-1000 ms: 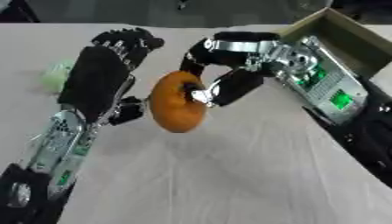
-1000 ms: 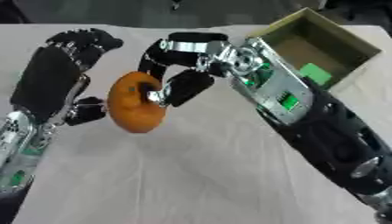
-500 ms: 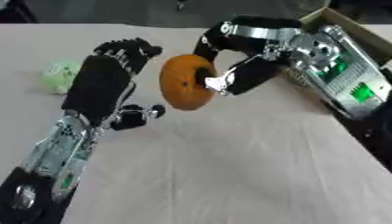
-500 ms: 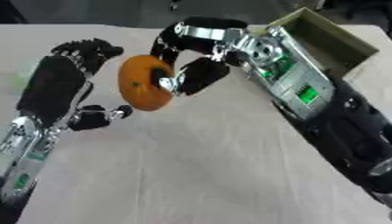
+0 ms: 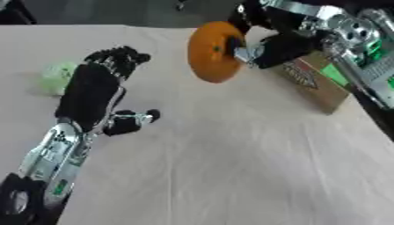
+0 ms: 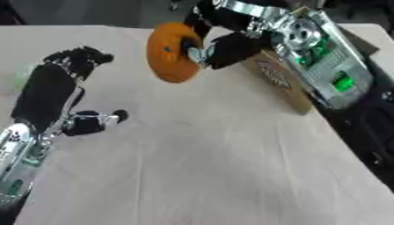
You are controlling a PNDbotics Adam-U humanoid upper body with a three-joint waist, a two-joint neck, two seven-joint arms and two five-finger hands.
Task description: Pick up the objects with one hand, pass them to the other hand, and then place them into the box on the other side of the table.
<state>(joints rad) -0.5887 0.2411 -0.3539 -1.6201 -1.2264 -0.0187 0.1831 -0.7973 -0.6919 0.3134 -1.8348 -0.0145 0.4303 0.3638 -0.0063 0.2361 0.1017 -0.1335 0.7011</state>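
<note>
The right hand (image 5: 269,41) has its fingers and thumb curled round the orange round object (image 5: 213,52), holding it up off the table (image 5: 231,154), just left of the cardboard box (image 5: 311,81) that lies beneath its forearm. The left hand (image 5: 96,94) is empty, palm down with fingers loosely bent, thumb (image 5: 135,121) jutting right; a pale green object (image 5: 58,77) sits just left of it. Since half a second ago the right hand has carried the orange object up and rightward, away from the left hand and nearer the box.

Right robot hand (image 5: 269,46) raised, fingers curled in a grasp — left robot hand (image 5: 96,94) low, fingers relaxed.
</note>
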